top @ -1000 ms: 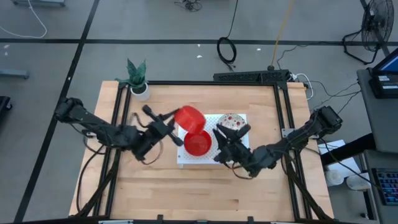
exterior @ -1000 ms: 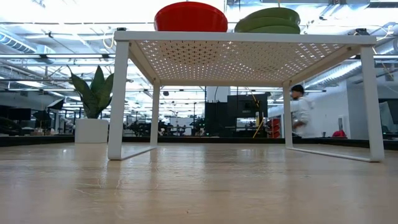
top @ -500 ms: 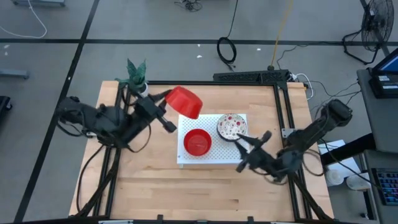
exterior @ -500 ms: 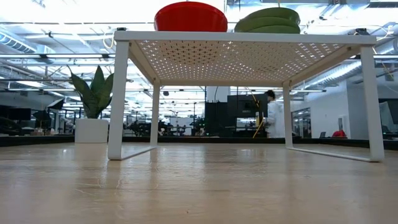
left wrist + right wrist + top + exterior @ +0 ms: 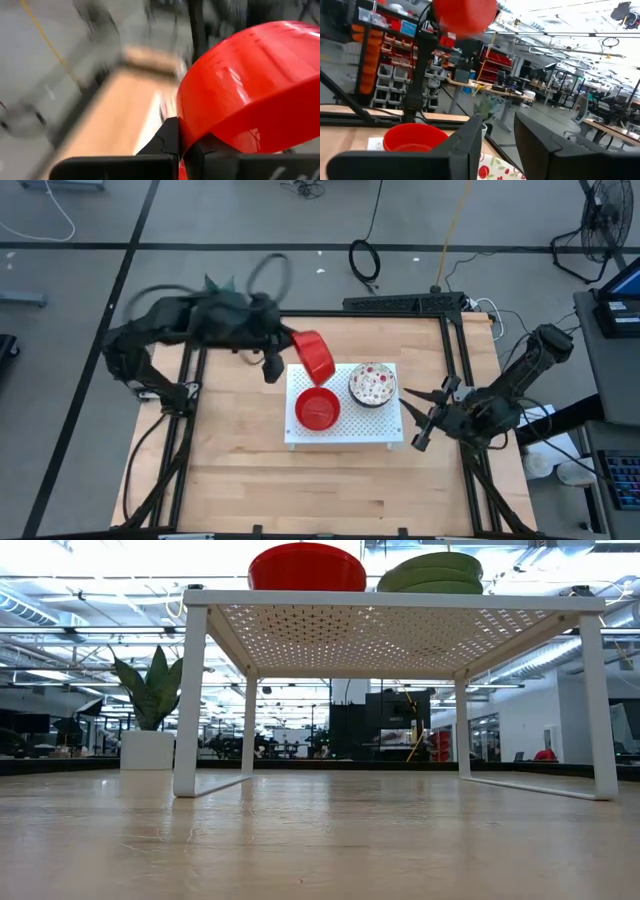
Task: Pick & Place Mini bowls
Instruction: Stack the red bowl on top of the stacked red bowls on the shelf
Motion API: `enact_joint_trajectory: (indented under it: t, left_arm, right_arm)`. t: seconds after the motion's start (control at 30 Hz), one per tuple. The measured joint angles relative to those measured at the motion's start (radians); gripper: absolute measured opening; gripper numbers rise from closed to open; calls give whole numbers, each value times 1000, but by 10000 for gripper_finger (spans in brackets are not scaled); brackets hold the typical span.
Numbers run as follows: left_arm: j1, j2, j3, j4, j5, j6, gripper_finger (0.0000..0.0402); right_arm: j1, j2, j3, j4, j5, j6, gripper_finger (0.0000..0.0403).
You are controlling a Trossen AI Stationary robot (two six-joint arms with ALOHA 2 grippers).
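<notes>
With the left gripper clamped on a red bowl's rim, carry it tilted and fast, while the empty right gripper waits part-open.

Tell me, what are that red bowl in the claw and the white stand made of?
The red bowl looks like glossy plastic or glazed ceramic: light streaks show on its side. The white stand seems painted metal, a thin sheet punched with holes on slim legs.
</notes>
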Motion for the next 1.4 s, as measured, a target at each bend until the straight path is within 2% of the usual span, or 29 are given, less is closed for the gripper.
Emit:
enact_joint_trajectory:
  t: [0.1,0.27,0.53,0.7,1.4]
  left_arm:
    - [84,37,0,-154,164,-79,3]
    - [160,136,0,-360,252,-143,3]
    - [178,314,-2,-396,440,-95,5]
    - [179,374,-2,-452,476,-71,4]
    - [180,376,-2,-473,531,-117,24]
  right_arm:
    - [0,-10,-11,-2,-1,4,100]
    - [0,-10,-11,-2,9,0,98]
    - [0,-10,-11,-2,10,0,94]
    - [0,-10,-11,-2,11,0,95]
    - [0,-10,-11,-6,11,-2,93]
